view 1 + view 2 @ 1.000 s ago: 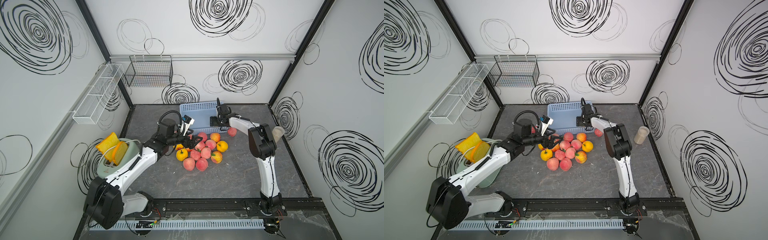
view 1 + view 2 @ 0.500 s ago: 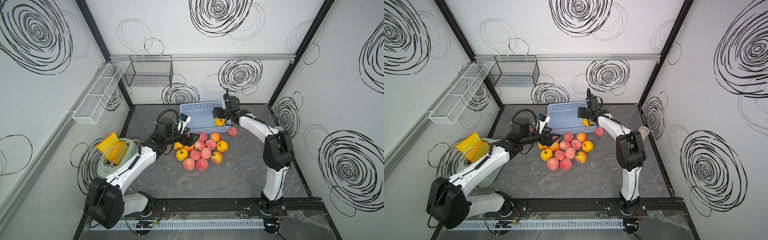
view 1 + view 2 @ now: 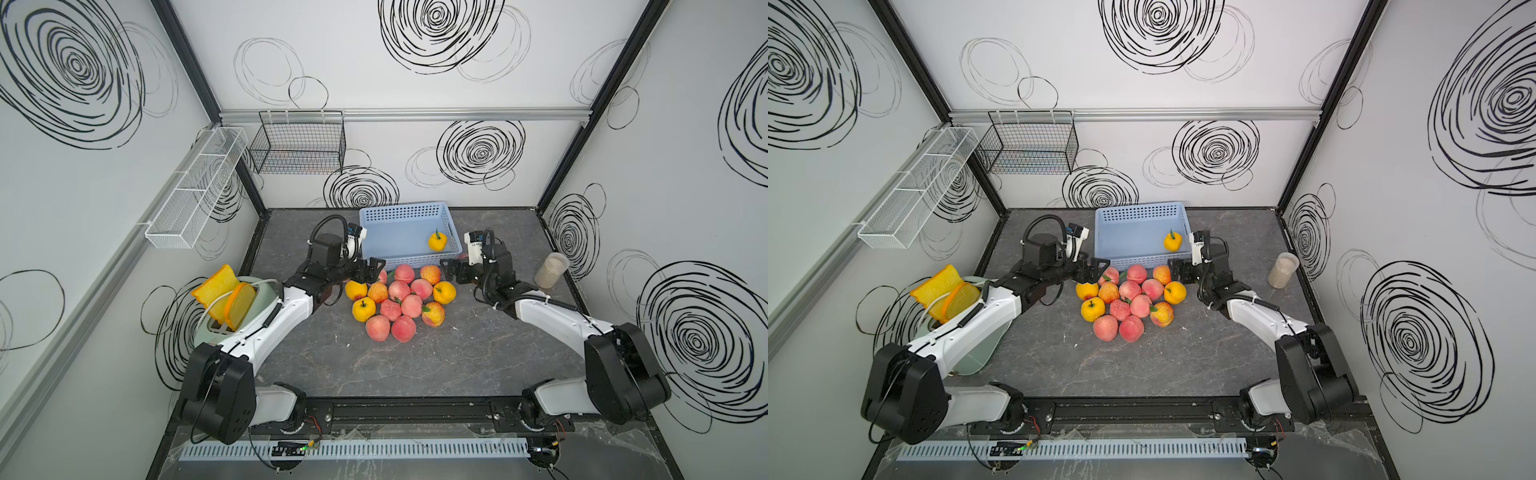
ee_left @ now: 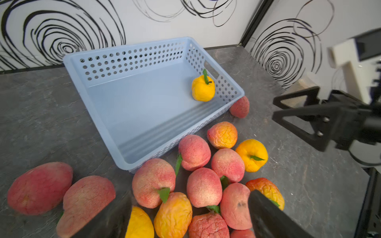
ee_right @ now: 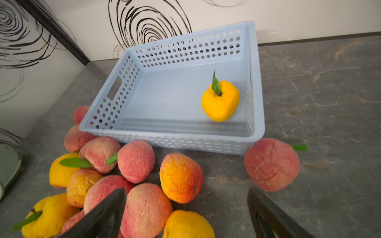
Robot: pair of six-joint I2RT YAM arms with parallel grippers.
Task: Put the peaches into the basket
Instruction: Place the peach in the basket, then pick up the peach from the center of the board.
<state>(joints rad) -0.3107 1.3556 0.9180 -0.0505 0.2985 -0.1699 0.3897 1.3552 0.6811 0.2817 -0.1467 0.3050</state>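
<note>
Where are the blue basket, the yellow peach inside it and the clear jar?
blue basket (image 3: 405, 214): in a top view, on its far perforated wall.
yellow peach (image 3: 437, 242): in a top view, middle of the fruit.
clear jar (image 3: 549, 272): in a top view, its side.

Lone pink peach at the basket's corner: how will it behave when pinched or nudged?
Probably soft and light: the lone pink peach has wrinkled, cracked skin like foam, so it may squash under grip. Matte surface, so likely not slippery. Rounded and free on the table by the basket, so a nudge may roll it.
</note>
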